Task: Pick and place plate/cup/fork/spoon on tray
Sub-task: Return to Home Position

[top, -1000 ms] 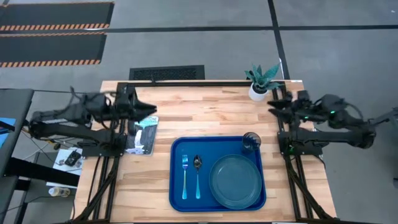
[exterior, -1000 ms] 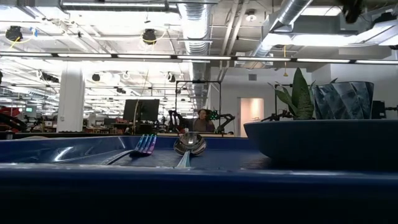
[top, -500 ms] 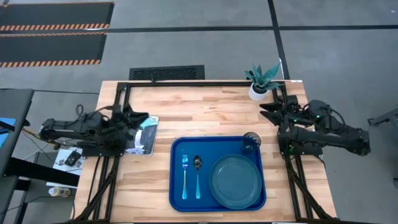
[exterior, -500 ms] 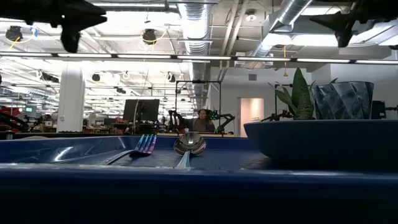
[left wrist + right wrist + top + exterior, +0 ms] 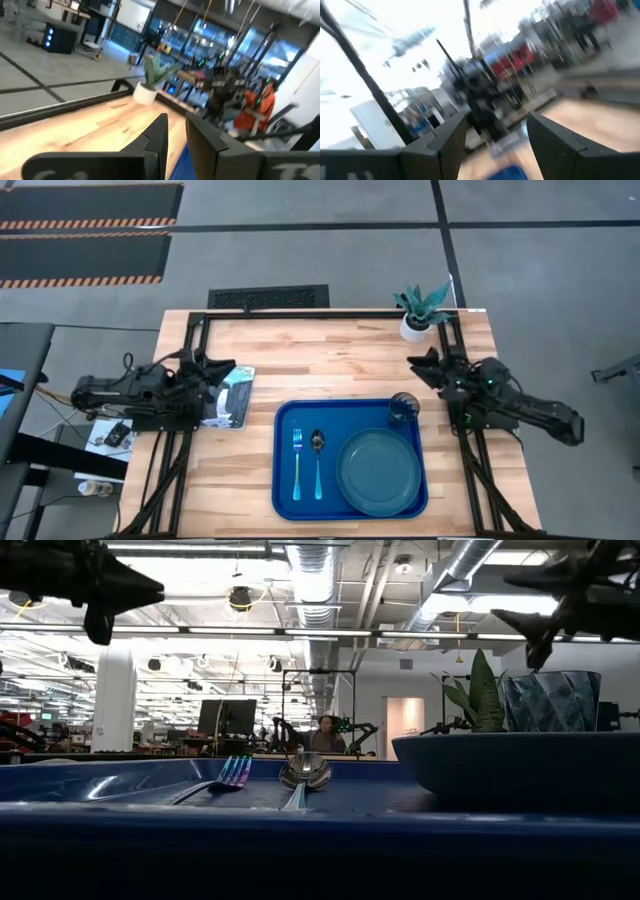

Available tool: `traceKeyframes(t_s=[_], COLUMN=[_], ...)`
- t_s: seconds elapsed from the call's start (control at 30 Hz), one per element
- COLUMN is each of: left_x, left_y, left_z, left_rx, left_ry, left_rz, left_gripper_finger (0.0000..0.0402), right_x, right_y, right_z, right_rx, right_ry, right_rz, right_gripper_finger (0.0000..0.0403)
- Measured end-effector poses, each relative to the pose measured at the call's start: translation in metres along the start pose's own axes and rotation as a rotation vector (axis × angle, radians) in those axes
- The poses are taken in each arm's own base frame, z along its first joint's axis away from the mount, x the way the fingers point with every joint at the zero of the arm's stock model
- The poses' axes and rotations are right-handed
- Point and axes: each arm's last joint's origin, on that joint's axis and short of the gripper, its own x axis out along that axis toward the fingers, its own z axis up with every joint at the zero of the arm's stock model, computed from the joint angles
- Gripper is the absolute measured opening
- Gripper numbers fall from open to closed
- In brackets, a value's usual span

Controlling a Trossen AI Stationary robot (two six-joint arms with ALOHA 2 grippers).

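The blue tray [image 5: 284,490] lies at the table's near middle. On it lie the fork [image 5: 297,463], the spoon [image 5: 318,460] beside it, the teal plate [image 5: 379,471] and the dark cup [image 5: 404,407], which stands at the tray's far right corner. In the low view the fork [image 5: 228,776] and spoon [image 5: 304,773] rest flat on the tray floor. My left gripper [image 5: 232,367] is shut and empty, above the table's left side. My right gripper [image 5: 413,361] is open and empty, above the table just beyond the cup.
A white pot with a green plant [image 5: 418,313] stands at the far right corner, close behind my right gripper. A printed card or packet [image 5: 230,393] lies on the table under my left gripper. Bare wood lies between the tray and the far edge.
Both arms have come down: in the low view the grippers have dropped into the top of the picture. My left arm has folded back toward the table's left edge. My right gripper has moved a little toward the table's left, nearer the cup.
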Motion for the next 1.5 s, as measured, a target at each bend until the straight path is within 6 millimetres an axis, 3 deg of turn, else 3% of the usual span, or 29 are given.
traceKeyframes(t_s=[0.1,0.37,0.87,1.5], left_x=[0.003,0.014,0.015,0.015], left_y=[0.005,0.015,0.016,0.016], left_z=[-0.014,-0.052,-0.052,-0.053], left_rx=[-0.026,-0.098,-0.083,-0.091], left_ry=[0.012,-0.022,-0.037,-0.036], left_rz=[0.004,-0.02,0.04,0.04], left_gripper_finger=[0.0054,0.0054,0.0054,0.0054], right_x=[0.001,0.001,0.001,-0.002], right_y=[-0.005,0.0,-0.002,-0.012], right_z=[-0.009,-0.01,-0.012,-0.027], right_rx=[0.008,-0.021,-0.066,-0.031], right_ry=[0.088,0.09,0.1,0.252], right_rz=[-0.054,-0.02,-0.05,-0.154], right_gripper_finger=[0.0232,0.0232,0.0232,0.0232])
